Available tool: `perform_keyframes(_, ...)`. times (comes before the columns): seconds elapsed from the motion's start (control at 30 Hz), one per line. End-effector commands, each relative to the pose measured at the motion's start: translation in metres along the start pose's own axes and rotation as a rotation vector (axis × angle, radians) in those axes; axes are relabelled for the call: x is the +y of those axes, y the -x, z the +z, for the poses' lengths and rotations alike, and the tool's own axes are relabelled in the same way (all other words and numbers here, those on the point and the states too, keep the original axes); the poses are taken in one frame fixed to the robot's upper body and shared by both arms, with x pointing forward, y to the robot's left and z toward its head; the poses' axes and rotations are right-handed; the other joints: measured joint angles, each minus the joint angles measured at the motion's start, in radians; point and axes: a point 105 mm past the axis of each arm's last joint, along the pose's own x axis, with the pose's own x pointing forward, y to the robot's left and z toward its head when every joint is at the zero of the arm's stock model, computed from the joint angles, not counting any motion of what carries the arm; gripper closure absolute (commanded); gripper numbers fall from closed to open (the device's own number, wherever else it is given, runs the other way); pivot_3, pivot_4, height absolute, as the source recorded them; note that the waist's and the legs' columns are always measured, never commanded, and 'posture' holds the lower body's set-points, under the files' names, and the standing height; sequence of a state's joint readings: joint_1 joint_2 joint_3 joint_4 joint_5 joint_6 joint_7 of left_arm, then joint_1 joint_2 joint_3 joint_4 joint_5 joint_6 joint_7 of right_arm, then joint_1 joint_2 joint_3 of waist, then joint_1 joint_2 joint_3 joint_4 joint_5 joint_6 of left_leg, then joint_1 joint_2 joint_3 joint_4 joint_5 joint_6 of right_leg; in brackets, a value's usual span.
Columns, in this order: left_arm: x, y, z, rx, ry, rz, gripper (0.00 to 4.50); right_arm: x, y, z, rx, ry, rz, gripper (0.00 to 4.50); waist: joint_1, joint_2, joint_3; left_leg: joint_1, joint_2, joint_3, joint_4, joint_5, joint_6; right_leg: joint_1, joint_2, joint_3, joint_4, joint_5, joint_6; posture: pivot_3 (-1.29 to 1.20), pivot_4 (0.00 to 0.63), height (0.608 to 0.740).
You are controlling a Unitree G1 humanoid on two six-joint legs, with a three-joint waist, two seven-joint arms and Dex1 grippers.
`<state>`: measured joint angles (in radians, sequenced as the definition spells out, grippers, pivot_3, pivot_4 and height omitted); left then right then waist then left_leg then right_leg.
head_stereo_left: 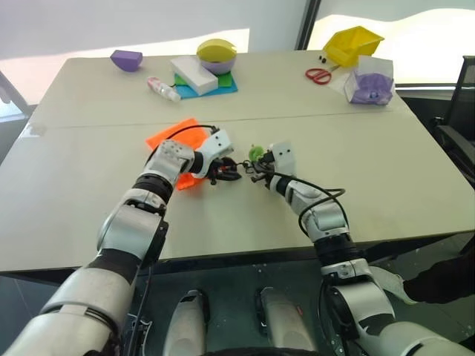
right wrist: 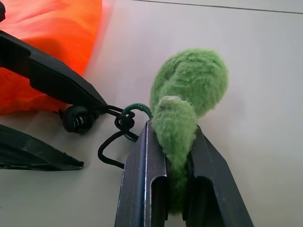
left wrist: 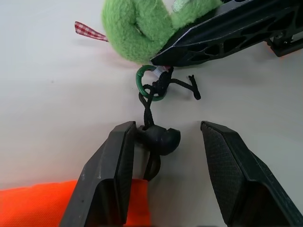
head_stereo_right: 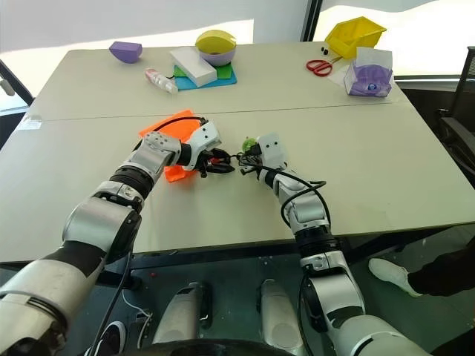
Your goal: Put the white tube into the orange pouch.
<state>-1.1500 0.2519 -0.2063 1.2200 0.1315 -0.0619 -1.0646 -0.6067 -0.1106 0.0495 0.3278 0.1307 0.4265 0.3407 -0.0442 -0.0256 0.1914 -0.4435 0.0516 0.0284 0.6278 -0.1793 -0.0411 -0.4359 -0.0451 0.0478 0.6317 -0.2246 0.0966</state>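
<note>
Pinching a fuzzy green toy (right wrist: 189,94) between pressed-together fingers, the right gripper (right wrist: 173,156) hovers mid-table beside the orange pouch (head_stereo_left: 174,137). The left gripper (left wrist: 165,156) stands spread around the pouch cord's black toggle (left wrist: 158,139), near the green ring (left wrist: 150,82).

arms: silver-grey shells, black joints | wrists: white housings, looped black cables | jaws: black, ribbed
</note>
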Motion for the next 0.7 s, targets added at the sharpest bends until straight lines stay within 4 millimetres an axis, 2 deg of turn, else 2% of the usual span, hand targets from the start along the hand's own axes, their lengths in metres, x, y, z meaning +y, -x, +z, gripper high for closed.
perform_keyframes(0.03, 0.0038, 0.0020, 0.0038, 0.000, -0.017, 0.015, 2.69, 0.0046, 0.0007, 0.0185, -0.070, 0.026, 0.011, 4.50, 0.000, 0.000, 0.000, 0.000, 0.000, 0.000, 0.000, 0.000, 0.000, 0.000, 0.000, 0.000, 0.000, 0.000, 0.000, 0.00, 0.150, 0.740)
perform_keyframes(0.1, 0.0048, 0.0022, 0.0016, 0.016, -0.054, 0.029, 2.69, 0.0039, 0.0008, 0.0185, -0.070, 0.030, 0.008, 4.50, 0.000, 0.000, 0.000, 0.000, 0.000, 0.000, 0.000, 0.000, 0.000, 0.000, 0.000, 0.000, 0.000, 0.000, 0.000, 0.00, 0.150, 0.740)
perform_keyframes(0.33, 0.0037, 0.0008, 0.0050, -0.009, -0.021, 0.021, 2.69, 0.0037, 0.0000, 0.0193, -0.069, 0.032, 0.010, 4.50, 0.000, 0.000, 0.000, 0.000, 0.000, 0.000, 0.000, 0.000, 0.000, 0.000, 0.000, 0.000, 0.000, 0.000, 0.000, 0.00, 0.150, 0.740)
perform_keyframes(0.43, 0.0020, 0.0006, 0.0053, -0.020, -0.016, 0.009, 3.56, 0.0043, -0.0002, 0.0194, -0.069, 0.032, 0.013, 4.50, 0.001, 0.000, 0.000, 0.000, 0.000, 0.000, 0.000, 0.000, 0.000, 0.000, 0.000, 0.000, 0.000, 0.000, 0.000, 0.00, 0.150, 0.740)
perform_keyframes(0.47, 0.0001, 0.0002, 0.0054, -0.021, -0.022, -0.005, 4.02, 0.0049, 0.0000, 0.0190, -0.068, 0.035, 0.016, 4.50, 0.000, 0.000, 0.000, 0.000, 0.000, 0.000, 0.000, 0.000, 0.000, 0.000, 0.000, 0.000, 0.000, 0.000, 0.000, 0.00, 0.150, 0.740)
perform_keyframes(0.7, 0.0032, 0.0050, 0.0114, -0.064, -0.013, 0.001, 4.02, 0.0035, 0.0013, 0.0220, -0.075, 0.038, 0.012, 4.50, 0.000, 0.000, 0.000, 0.000, 0.000, 0.000, 0.000, 0.000, 0.000, 0.000, 0.000, 0.000, 0.000, 0.000, 0.000, 0.00, 0.150, 0.740)
